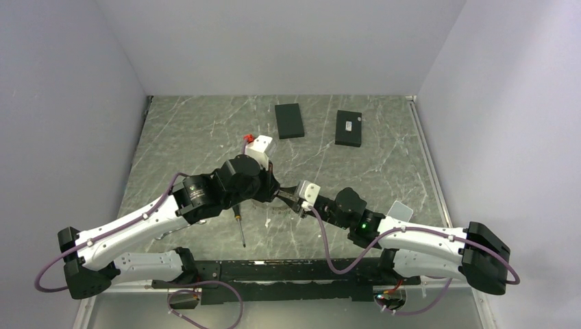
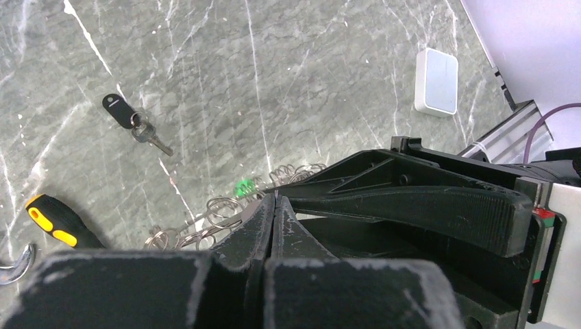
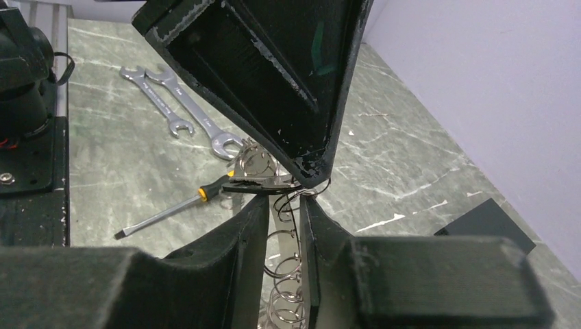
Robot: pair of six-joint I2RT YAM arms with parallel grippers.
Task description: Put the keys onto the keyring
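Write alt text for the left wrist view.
The left tool, shut, points at a tangle of wire rings with a green tag, where the right tool's black finger reaches in from the right. On the marble table beyond lie a black-headed key, a screwdriver handle and a white box.

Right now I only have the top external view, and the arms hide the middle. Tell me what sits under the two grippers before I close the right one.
Observer: In the left wrist view, the left gripper is shut. Its tips are at the keyring, beside the green tag, and it seems to pinch the ring.
Operator: Give me the right one.
Observer: In the right wrist view, the right gripper is open. Its fingers straddle the keyring's wire loops, with no key between them.
Operator: Find me a key.
Observer: One black-headed key lies flat on the table, apart from the keyring.
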